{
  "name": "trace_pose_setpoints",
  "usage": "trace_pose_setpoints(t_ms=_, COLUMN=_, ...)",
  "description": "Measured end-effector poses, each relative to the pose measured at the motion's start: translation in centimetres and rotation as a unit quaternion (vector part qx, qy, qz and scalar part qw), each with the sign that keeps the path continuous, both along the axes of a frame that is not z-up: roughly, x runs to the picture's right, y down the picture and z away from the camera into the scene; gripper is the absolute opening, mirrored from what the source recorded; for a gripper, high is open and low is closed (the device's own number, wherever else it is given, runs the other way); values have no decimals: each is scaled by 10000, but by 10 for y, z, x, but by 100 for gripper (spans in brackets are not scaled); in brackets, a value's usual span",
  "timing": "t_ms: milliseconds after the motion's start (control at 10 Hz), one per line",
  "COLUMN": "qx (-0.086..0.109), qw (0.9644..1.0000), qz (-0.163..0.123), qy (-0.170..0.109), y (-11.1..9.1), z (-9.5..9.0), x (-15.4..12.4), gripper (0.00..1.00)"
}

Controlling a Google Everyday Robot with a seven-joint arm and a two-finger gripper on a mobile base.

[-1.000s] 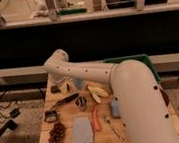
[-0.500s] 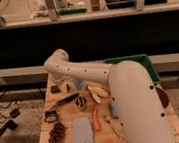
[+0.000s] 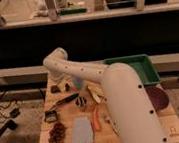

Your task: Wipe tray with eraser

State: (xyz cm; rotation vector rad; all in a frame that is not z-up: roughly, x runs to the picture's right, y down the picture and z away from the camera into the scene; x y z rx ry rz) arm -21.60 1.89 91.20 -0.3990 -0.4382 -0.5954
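Note:
The green tray (image 3: 139, 67) stands at the back right of the wooden table, partly hidden behind my arm. My arm sweeps from the lower right up to an elbow at the back left. The gripper (image 3: 61, 85) hangs down from that elbow over the table's back left corner, far left of the tray. Something small and dark shows right at the gripper. I cannot tell whether it is part of the gripper or a separate thing such as the eraser, nor whether the gripper touches anything there.
On the table are a long black-handled tool (image 3: 62, 102), a blue-grey sponge (image 3: 82, 132), a carrot (image 3: 95, 119), a banana (image 3: 93, 92), a blue cup (image 3: 78, 82), a dark red cluster (image 3: 53, 139) and a dark red bowl (image 3: 157, 97). A dark counter runs behind.

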Motion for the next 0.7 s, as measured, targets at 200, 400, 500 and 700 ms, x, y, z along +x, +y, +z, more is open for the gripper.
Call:
trace_pose_setpoints(t_ms=200, qx=-55, qw=10000, qz=-41, qy=-48, y=3, z=3, x=-5, gripper=80)
trace_pose_setpoints(t_ms=400, qx=-99, qw=9999, qz=-114, qy=-80, y=5, z=7, x=-9, gripper=80)
trace_pose_setpoints(t_ms=500, qx=-129, qw=9998, qz=-143, qy=-82, y=5, z=10, x=-9, gripper=80)
trace_pose_setpoints(t_ms=700, qx=-194, qw=9996, qz=-157, qy=-95, y=5, z=18, x=-10, gripper=80)
